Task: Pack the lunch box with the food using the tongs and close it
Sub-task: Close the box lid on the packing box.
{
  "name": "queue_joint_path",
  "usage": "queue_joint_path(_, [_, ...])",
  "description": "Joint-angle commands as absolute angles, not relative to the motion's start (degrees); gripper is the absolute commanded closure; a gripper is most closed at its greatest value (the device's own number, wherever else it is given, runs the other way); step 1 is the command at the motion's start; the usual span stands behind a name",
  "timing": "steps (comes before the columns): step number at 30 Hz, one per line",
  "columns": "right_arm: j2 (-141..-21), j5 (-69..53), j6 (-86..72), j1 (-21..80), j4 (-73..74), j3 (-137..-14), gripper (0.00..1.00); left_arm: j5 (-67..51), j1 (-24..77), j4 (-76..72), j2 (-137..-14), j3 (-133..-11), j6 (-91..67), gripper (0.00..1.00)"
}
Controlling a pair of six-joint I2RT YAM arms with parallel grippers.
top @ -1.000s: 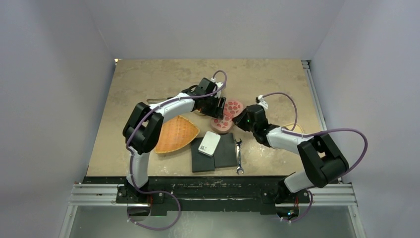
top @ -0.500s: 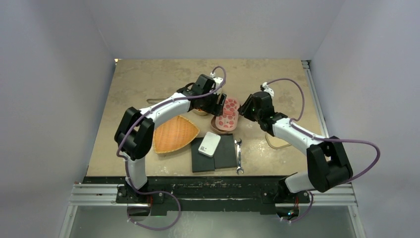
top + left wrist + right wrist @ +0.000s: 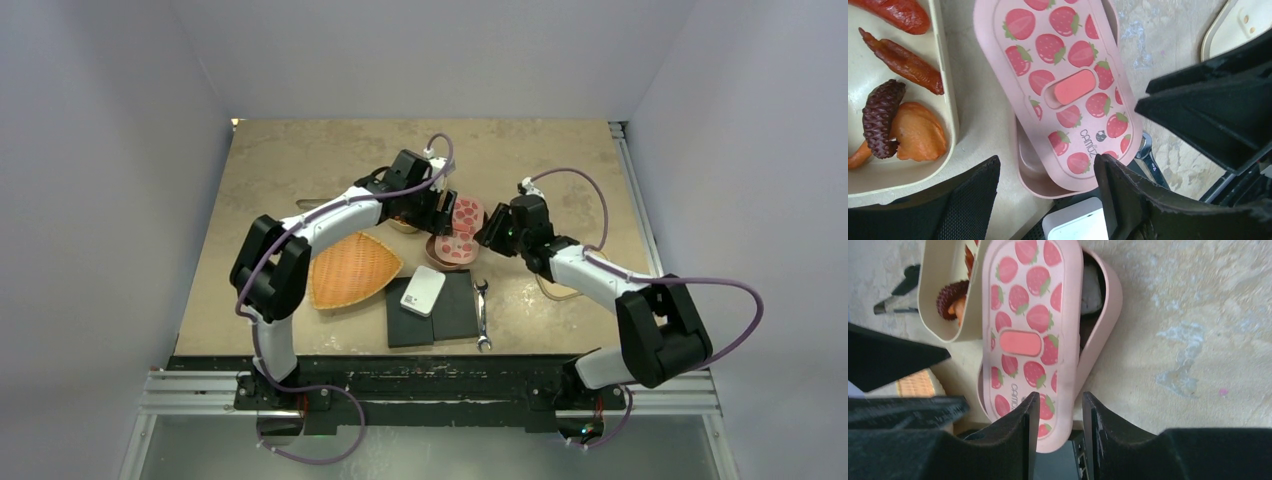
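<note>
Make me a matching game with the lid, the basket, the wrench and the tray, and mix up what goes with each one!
Things:
1. lid
2. basket
3. wrench
4. tray

What fits:
A. silver
B. holds the food pieces
C. pink with strawberries
D. orange and woven

Right pairs: 1-C, 2-D, 3-A, 4-B

light: bright, even, diffuse | shadows: soft, faint | wrist views: sharp centre, near edges blurred
</note>
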State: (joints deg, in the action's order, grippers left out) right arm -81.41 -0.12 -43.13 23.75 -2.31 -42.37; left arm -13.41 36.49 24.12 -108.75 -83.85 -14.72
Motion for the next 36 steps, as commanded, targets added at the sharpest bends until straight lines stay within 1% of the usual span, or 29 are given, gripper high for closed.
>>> queue_joint_path(1, [-80.8, -2.96, -44.39, 24.55, -5.32, -40.35, 0.6, -19.07, 33.53, 18.99, -107.16, -81.0, -17.92, 0.3])
queue_joint_path(7, [-80.84, -2.22, -45.71, 26.33, -4.81, -39.41, 0.61, -20.1, 32.39, 18.62, -107.55, -79.51, -18.35, 0.29])
queue_joint_path(15, [-81.13, -2.95, -47.09, 27.59, -5.78, -38.99, 0.67, -20.16, 31.78, 18.67, -107.6, -78.58, -18.09, 0.29])
queue_joint_path(25, [-82.88, -3.96, -49.31, 30.64, -8.37, -38.8, 0.71, -19.2, 31.48, 19.15, -106.44, -78.32, -17.62, 0.28])
queue_joint_path(36, [-82.42, -2.09, -49.77, 33.2, -6.86, -40.75, 0.72, -18.69, 31.13, 18.86, -106.11, -77.97, -17.51, 0.28])
